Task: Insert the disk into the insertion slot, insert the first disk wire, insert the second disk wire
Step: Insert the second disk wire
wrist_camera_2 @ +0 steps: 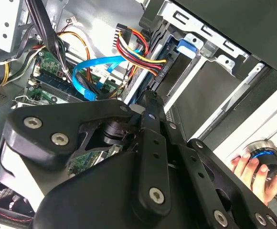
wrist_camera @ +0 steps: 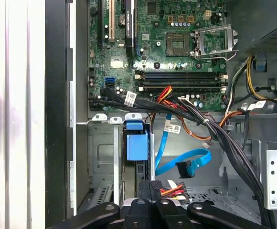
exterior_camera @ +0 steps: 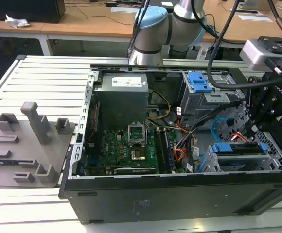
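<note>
Risk sits mainly in the wiring crowded around the black linkage gripper [wrist_camera: 150,185], which hangs close by the flat silver hard drive in its bright blue plastic carrier [wrist_camera: 137,145]. That disk already sits inside the boxy grey perforated metal drive cage [wrist_camera: 102,157], at the exterior view's lower right. The gripper's jaws are drawn together, and I cannot tell whether they pinch the plug of the red, yellow and black wire bundle [wrist_camera: 174,192] just beside them. If that plug meets the drive's socket tilted, I judge it could jam or bend the contacts. The thin light-blue cable [wrist_camera: 165,143] loops loose nearby with its small dark plug lying free, and it could catch on the arm. A person's hand [wrist_camera_2: 250,169] grips a round knob outside the case. By count: one disk, one cage holding it, one light-blue cable, one multicoloured bundle, one gripper, one hand.
</note>
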Robot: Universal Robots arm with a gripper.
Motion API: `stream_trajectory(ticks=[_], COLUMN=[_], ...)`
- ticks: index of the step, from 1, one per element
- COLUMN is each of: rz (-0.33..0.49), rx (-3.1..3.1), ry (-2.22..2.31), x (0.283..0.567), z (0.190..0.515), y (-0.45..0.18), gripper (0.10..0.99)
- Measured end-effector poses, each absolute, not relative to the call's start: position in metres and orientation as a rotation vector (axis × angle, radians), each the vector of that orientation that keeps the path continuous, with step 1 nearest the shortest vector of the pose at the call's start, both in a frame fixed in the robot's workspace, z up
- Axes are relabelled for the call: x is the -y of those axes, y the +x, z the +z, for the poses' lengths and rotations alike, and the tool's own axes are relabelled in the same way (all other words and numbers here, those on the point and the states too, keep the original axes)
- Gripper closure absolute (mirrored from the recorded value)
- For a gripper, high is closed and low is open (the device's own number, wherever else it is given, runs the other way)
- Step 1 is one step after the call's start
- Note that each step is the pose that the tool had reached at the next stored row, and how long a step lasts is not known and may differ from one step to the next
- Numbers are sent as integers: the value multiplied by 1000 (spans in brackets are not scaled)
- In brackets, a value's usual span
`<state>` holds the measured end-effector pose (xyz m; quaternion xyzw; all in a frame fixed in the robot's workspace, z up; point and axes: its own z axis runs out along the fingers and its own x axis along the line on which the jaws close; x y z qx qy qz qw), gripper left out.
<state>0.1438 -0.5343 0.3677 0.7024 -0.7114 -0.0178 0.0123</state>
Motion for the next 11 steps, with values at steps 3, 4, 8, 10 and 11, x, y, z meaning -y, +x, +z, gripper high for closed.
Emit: stream_trajectory(ticks=[3,4,8,10,11], rz=[-55,-55,-55,-56,-55], rx=[2218,2218,2218,2217,2215], ry=[2190,2190,2190,2191,2192], x=[534,534,534,521,509], z=[368,368,368,368,368], y=[144,144,144,144,144], gripper=[980,973,784,784,784])
